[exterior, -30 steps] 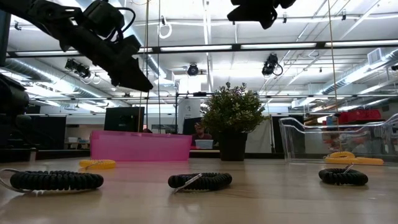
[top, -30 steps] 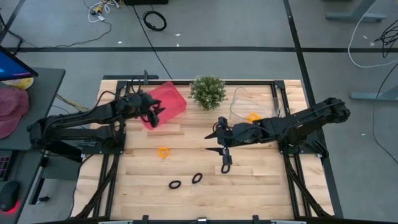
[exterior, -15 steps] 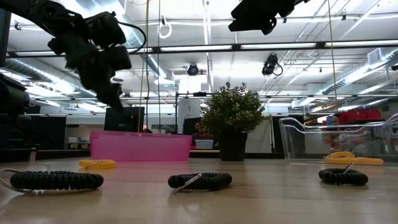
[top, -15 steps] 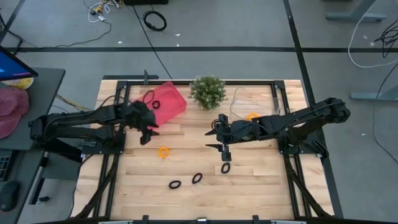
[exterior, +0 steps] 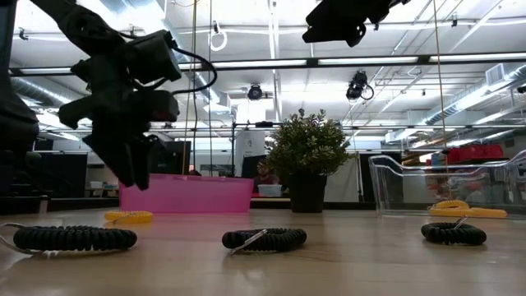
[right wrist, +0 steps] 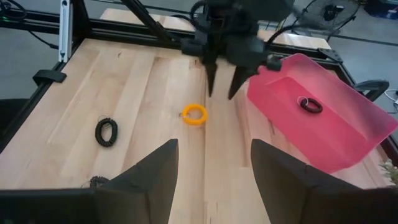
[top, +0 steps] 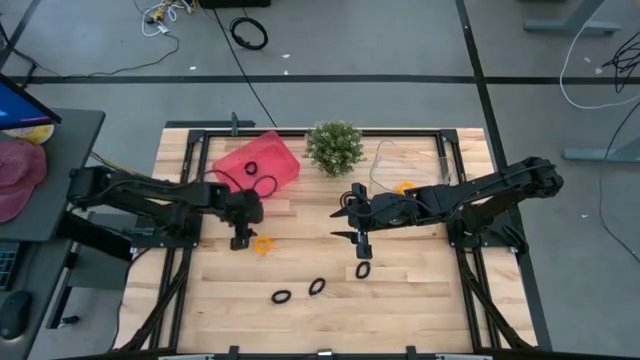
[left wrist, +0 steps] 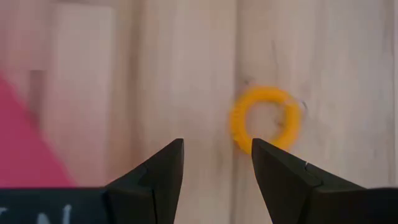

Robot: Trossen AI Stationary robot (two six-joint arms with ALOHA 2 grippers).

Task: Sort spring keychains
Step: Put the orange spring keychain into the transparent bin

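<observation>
Orange keychain (top: 262,244) unmoved; left pincer (top: 238,240) moved from pink bin, released, beside it.

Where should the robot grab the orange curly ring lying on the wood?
Probably best from straight above, pinching one side of the orange ring, one finger inside the hole, one outside. It lies flat on the table, so there's no edge to catch from the side. The open left gripper is already close beside it.

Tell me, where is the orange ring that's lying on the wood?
In the high view, the orange spring keychain lies on the left-middle of the table, just beside the open left gripper and below the pink bin.
</observation>
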